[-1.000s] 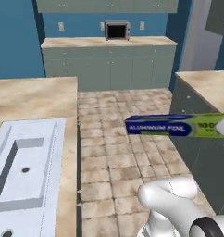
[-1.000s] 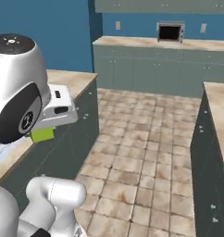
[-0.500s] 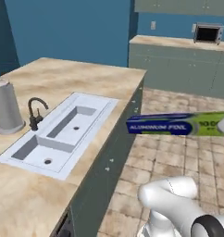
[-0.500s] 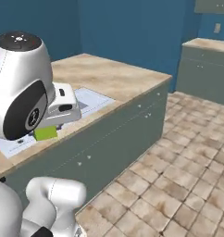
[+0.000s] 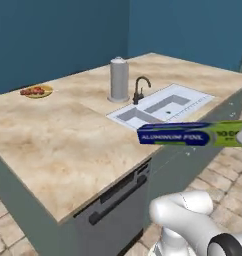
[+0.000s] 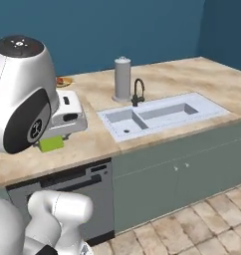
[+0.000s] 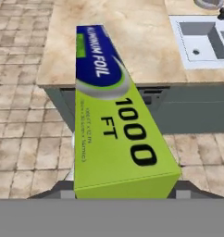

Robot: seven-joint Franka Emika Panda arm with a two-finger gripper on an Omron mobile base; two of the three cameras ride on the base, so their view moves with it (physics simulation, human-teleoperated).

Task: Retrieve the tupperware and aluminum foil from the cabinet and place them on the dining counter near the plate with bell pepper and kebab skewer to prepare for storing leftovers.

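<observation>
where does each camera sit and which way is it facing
Left base view: behind the arm on its left, looking down over the dining counter, sink and far plate; white arm at lower right.
Right base view: behind on its right, facing the same sink; arm at left.
Hand view: on the hand, looking along the aluminum foil held in the tool, towards the counter's edge.
Shared: both base views show the paper towel roll.

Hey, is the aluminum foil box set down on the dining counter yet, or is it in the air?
In the air. The aluminum foil hangs level beyond the dining counter edge, over the floor, carried at its green end.
</observation>
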